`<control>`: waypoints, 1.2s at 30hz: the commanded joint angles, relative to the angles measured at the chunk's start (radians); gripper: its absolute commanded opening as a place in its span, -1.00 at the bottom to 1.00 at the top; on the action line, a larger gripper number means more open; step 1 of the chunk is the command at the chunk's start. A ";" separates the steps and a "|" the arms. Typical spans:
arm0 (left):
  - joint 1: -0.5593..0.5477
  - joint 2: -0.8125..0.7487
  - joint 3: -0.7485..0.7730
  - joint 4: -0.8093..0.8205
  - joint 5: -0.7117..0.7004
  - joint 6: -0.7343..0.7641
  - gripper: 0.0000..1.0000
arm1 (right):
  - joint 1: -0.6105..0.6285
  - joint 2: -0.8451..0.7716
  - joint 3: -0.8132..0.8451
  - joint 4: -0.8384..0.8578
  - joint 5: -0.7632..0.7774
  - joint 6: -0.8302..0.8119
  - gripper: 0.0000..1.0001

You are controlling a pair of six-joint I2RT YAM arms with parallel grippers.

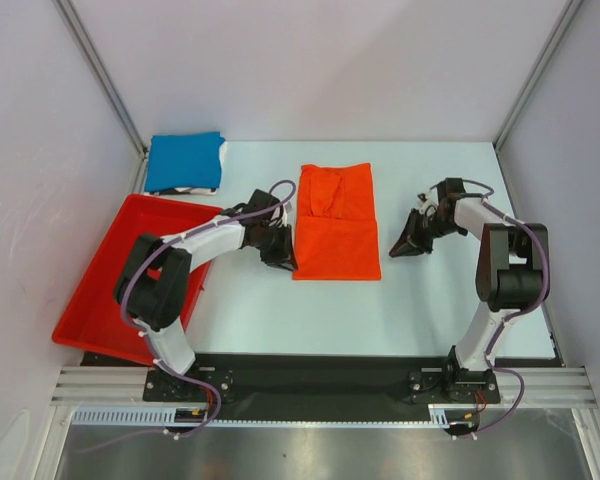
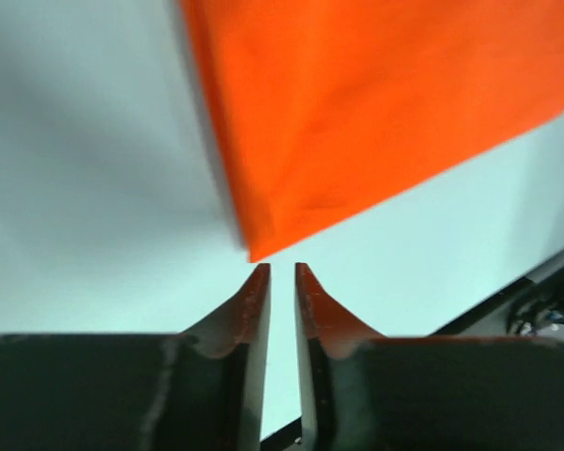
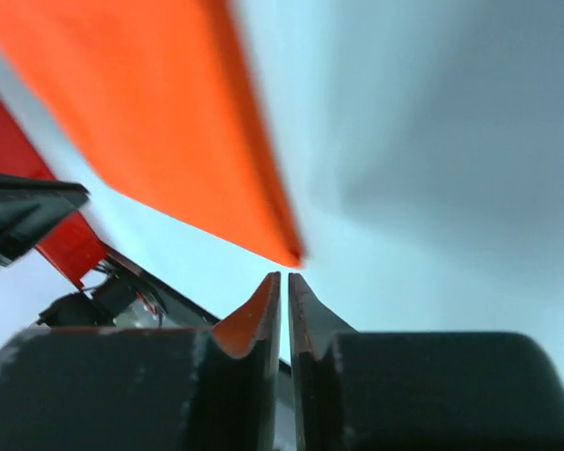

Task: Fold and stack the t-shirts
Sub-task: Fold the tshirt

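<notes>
An orange t-shirt (image 1: 335,222) lies partly folded in the middle of the table, its near part folded up over the body. A folded blue t-shirt (image 1: 185,160) lies at the back left. My left gripper (image 1: 280,255) is at the orange shirt's near left corner. In the left wrist view it (image 2: 282,268) is nearly shut on nothing, with the shirt's corner (image 2: 376,103) just past the tips. My right gripper (image 1: 405,245) is a little right of the shirt's near right corner. In the right wrist view it (image 3: 284,275) is shut and empty, with the shirt (image 3: 160,113) just beyond it.
A red tray (image 1: 110,280) stands at the table's left edge, beside my left arm; it also shows in the right wrist view (image 3: 66,244). Grey walls close in the left, right and back sides. The black base rail (image 1: 320,375) runs along the near edge.
</notes>
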 commanded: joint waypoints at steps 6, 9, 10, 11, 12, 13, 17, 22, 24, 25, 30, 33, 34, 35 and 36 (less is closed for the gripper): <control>0.105 0.096 0.099 0.246 0.236 -0.148 -0.48 | 0.111 -0.021 -0.022 0.401 -0.135 0.277 -0.25; 0.112 0.164 0.205 0.136 0.155 -0.099 -0.51 | 0.120 -0.015 0.017 0.348 -0.097 0.238 -0.02; 0.111 0.152 0.204 0.113 0.119 -0.087 -0.48 | 0.120 -0.019 0.021 0.305 -0.080 0.218 0.01; 0.109 0.104 0.190 0.117 0.106 -0.074 -0.43 | 0.119 -0.038 0.020 0.280 -0.070 0.198 0.05; 0.108 0.075 0.153 0.117 0.091 -0.067 -0.35 | 0.116 -0.050 0.009 0.263 -0.060 0.180 0.13; 0.106 0.051 0.135 0.100 0.048 -0.061 -0.13 | 0.110 -0.061 -0.003 0.234 -0.047 0.146 0.18; 0.088 -0.048 0.043 0.045 -0.006 -0.067 0.08 | 0.088 -0.118 -0.103 0.229 -0.060 0.121 0.34; 0.060 -0.097 -0.085 0.057 -0.029 -0.162 0.01 | 0.090 -0.162 -0.230 0.321 -0.060 0.170 0.33; 0.046 -0.092 -0.121 0.063 -0.031 -0.215 -0.10 | 0.091 -0.177 -0.285 0.364 -0.066 0.228 0.15; 0.042 -0.091 -0.132 0.080 -0.029 -0.234 -0.13 | 0.091 -0.190 -0.299 0.399 -0.071 0.247 0.10; 0.029 -0.065 -0.187 0.108 -0.029 -0.347 -0.27 | 0.099 -0.228 -0.381 0.459 -0.047 0.337 -0.14; 0.026 -0.054 -0.200 0.129 -0.027 -0.370 -0.24 | 0.097 -0.248 -0.417 0.469 -0.024 0.362 -0.10; 0.026 -0.052 -0.201 0.134 -0.024 -0.373 -0.23 | 0.096 -0.253 -0.428 0.484 -0.017 0.371 -0.10; 0.026 -0.046 -0.203 0.138 -0.024 -0.384 -0.21 | 0.094 -0.253 -0.442 0.495 -0.016 0.377 -0.09; 0.026 -0.043 -0.206 0.140 -0.026 -0.390 -0.20 | 0.093 -0.250 -0.450 0.507 -0.014 0.386 -0.09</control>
